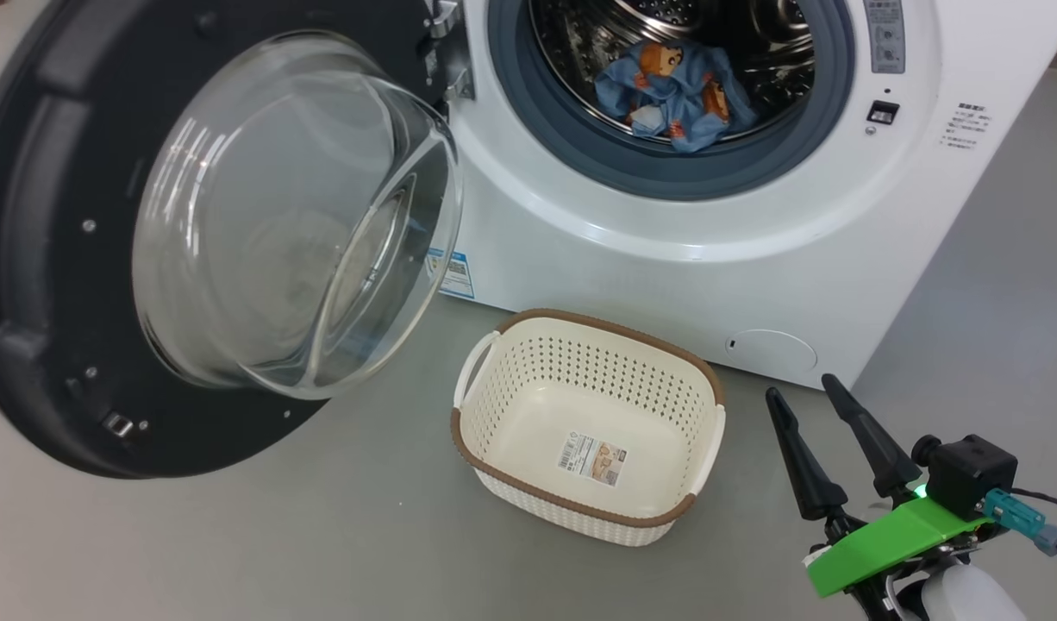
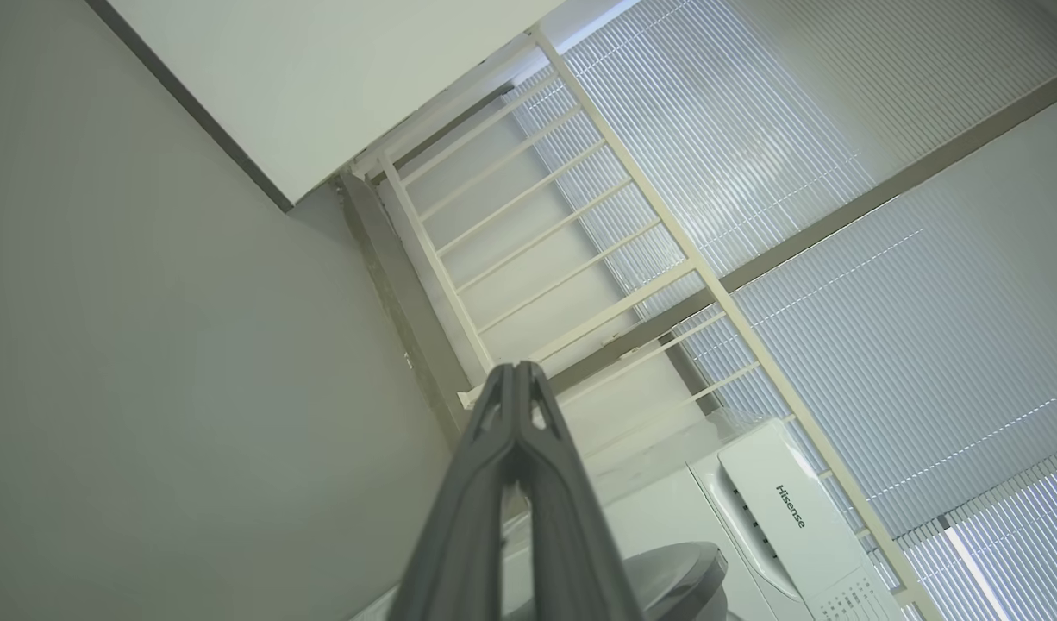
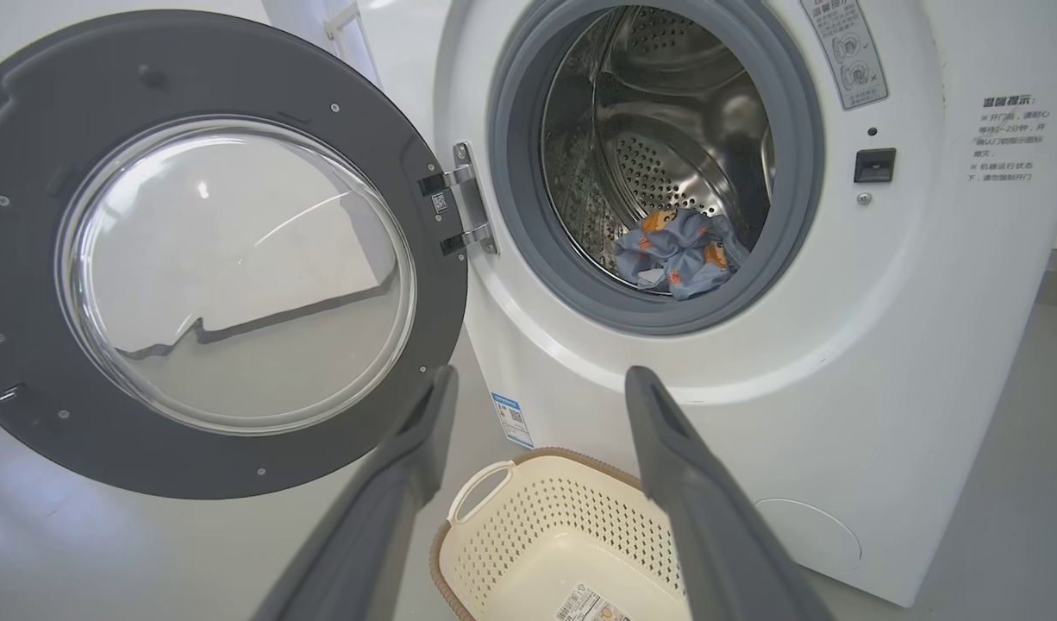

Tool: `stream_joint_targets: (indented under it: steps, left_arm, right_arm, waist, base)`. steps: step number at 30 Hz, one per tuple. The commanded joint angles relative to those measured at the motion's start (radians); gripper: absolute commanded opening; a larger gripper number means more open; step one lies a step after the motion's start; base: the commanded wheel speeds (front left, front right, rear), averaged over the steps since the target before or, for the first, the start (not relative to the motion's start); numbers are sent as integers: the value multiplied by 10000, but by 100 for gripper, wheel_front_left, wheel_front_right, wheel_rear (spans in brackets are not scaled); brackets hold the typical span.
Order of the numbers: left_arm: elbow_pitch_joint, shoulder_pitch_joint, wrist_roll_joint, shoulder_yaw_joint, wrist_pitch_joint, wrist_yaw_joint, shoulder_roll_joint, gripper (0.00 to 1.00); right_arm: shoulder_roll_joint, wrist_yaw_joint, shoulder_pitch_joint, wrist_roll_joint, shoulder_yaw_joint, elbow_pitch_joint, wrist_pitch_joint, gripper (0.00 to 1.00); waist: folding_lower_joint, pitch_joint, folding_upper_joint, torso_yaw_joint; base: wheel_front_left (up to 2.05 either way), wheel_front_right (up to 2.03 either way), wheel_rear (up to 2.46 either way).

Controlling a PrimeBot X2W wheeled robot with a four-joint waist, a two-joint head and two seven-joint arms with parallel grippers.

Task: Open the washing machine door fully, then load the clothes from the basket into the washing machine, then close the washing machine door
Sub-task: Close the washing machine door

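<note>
The washing machine [image 1: 839, 285] stands at the back with its black door [image 1: 54, 259] swung wide open to the left, glass bowl [image 1: 287, 216] bulging forward. The light-blue printed clothes [image 1: 671, 95] lie in the steel drum [image 3: 658, 112]; they also show in the right wrist view [image 3: 679, 254]. The cream basket [image 1: 511, 388] sits on the floor in front, with nothing in it but the paper label [image 1: 591, 459]. My right gripper [image 1: 800, 388] is open at the lower right, beside the basket. My left gripper [image 2: 518, 369] is shut on nothing, pointing about level at a wall and railing.
Grey floor [image 1: 322, 535] surrounds the basket. The machine's round white cap [image 1: 770, 351] and blue sticker [image 1: 453, 274] sit low on its front. In the left wrist view are a white railing [image 2: 580, 233], window blinds [image 2: 839, 172] and a white Hisense appliance [image 2: 778, 509].
</note>
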Motion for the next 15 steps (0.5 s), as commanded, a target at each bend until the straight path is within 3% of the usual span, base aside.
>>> stream_joint_targets:
  steps: [1, 7, 15]
  left_arm:
    - [-34, -339, -71, 178, 202, 82, 742, 0]
    - [808, -546, -271, -90, 1169, 168, 938, 0]
    - [1297, -593, -360, -589, 2096, 17, 750, 0]
  right_arm:
    - [-79, 27, -355, -73, 177, -246, -48, 100]
    - [-59, 27, -425, -86, 185, -337, -48, 100]
    - [-79, 27, -457, -86, 209, -322, -48, 100]
  waist:
    - [0, 99, -1, -114]
    - [0, 202, -1, -284]
    - [0, 266, -1, -408]
  base:
    - [0, 0, 0]
    - [0, 0, 0]
    - [0, 0, 0]
